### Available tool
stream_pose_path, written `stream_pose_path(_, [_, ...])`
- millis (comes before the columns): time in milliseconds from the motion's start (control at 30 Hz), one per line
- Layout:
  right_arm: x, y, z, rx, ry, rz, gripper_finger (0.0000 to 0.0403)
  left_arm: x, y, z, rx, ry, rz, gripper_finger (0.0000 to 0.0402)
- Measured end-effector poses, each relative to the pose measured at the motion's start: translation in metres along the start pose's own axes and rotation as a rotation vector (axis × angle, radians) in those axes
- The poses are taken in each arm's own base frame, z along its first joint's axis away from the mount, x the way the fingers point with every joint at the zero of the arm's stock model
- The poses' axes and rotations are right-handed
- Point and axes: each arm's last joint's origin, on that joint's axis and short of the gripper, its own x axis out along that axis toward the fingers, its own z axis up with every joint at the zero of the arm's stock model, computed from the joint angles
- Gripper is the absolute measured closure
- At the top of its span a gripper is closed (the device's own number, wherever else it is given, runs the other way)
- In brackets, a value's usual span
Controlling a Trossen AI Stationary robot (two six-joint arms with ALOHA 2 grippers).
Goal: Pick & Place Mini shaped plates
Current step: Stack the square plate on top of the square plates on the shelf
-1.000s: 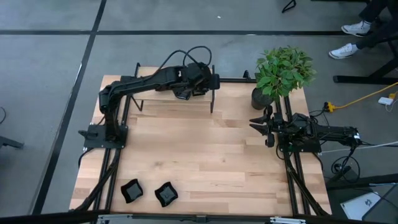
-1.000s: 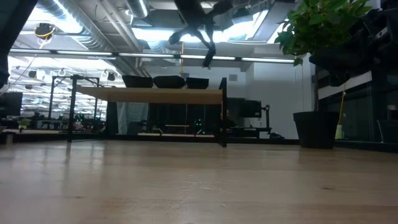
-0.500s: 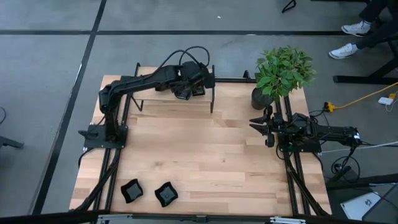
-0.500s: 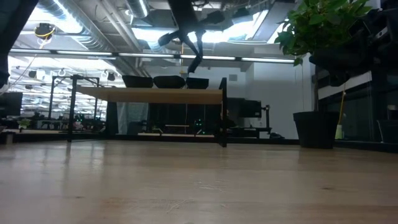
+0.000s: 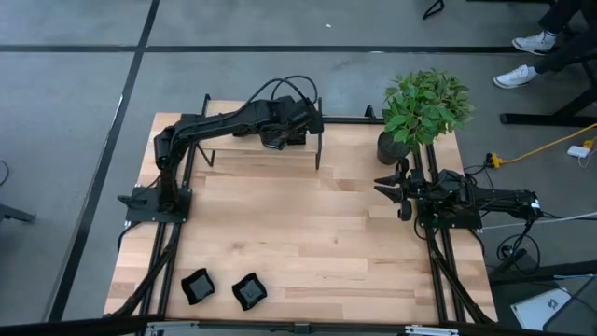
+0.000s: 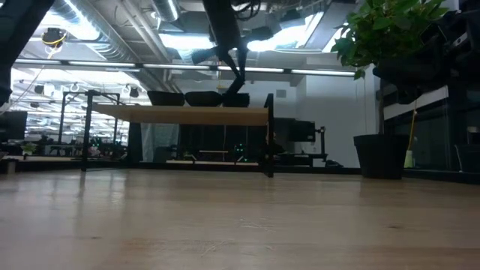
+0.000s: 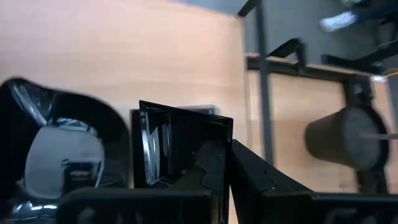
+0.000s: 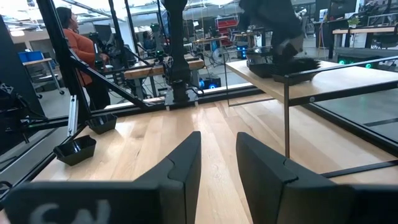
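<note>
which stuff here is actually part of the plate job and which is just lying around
Job:
- two mini shaped plates on the tabletop
- three more plates on the raised shelf
- left end effector, above that shelf

Lying about:
- potted plant
- yellow cable on the floor
- right end effector, idle beside the plant

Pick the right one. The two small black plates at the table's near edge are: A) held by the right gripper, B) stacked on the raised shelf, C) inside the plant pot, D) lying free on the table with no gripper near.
D: both plates lie on the table, while the left gripper is over the shelf and the right gripper waits by the plant pot.
</note>
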Motion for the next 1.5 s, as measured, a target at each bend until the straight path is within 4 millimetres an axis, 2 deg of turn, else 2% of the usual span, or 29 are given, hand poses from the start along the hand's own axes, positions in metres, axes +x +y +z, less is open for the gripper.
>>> stream_pose_path(733, [0.0000,0.0000,0.0000,0.000,0.000,0.000,0.0300,0.0037,-0.0027,-0.0018,-0.045,0.019,-0.020,0.0380])
stream_pose_path(1500, [0.0000,0.0000,0.0000,0.000,0.000,-0.001,0.0300,0.0036,-0.0062,-0.0014,-0.085,0.036,-0.059,0.0187])
